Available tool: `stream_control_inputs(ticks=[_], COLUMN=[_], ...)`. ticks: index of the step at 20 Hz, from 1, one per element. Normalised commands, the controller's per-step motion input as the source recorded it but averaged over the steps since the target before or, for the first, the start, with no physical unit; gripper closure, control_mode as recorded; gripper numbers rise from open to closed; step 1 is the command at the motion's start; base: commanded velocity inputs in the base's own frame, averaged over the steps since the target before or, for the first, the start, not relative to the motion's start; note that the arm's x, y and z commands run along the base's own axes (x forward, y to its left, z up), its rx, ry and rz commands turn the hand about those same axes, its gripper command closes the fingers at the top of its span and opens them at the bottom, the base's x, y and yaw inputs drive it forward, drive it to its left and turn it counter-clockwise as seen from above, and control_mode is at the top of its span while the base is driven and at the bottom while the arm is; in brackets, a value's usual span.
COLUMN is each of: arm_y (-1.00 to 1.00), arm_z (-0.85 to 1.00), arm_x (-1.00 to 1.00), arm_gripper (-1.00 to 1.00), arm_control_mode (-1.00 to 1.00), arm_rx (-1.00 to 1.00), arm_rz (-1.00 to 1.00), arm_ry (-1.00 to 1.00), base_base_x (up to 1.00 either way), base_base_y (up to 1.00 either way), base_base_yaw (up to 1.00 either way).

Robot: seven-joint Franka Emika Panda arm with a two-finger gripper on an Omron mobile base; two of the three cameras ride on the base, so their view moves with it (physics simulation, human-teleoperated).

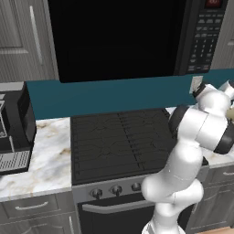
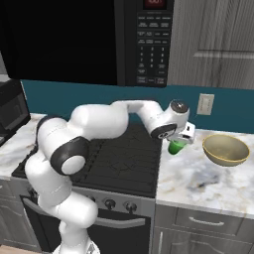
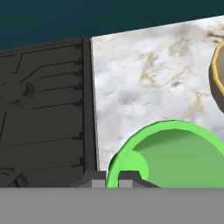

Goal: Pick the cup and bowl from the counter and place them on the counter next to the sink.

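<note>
My gripper (image 2: 180,141) is shut on the rim of the small green cup (image 2: 174,147), which hangs under it over the white marble counter (image 2: 198,178), just right of the stovetop's edge. Whether the cup touches the counter I cannot tell. In the hand view the cup (image 3: 175,153) sits at the bottom, its rim pinched between my dark fingertips (image 3: 129,178), with one fingertip inside the cup and one outside. The tan-yellow bowl (image 2: 225,149) stands upright on the counter to the right of the cup, apart from it; its edge (image 3: 217,74) shows at the hand view's right border. The sink is out of view.
The black stovetop (image 2: 124,158) lies left of the cup, flush with the counter (image 3: 144,78). A black microwave (image 2: 149,39) hangs above it. A coffee machine (image 1: 13,123) stands on the counter far left. A wall outlet (image 2: 205,104) is behind the bowl.
</note>
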Motion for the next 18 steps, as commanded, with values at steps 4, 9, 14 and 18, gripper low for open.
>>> stream_control_inputs(ticks=[4, 9, 14, 18], arm_y=[0.67, 0.6, 0.5, 0.6], arm_z=[0.03, 0.38, 0.74, 0.57], arm_x=[-0.9, -0.87, -0.58, -0.56], arm_gripper=[1.0, 1.0, 1.0, 1.0], arm_control_mode=[-1.0, -1.0, -1.0, -1.0], arm_rx=[0.0, 0.0, -0.05, -0.09], arm_rz=[0.0, 0.0, -0.01, -0.07], arm_ry=[-0.13, -0.07, 0.0, 0.07], base_base_x=[0.0, 0.0, 0.0, 0.0], base_base_y=[0.0, 0.0, 0.0, 0.0], base_base_yaw=[0.0, 0.0, 0.0, 0.0])
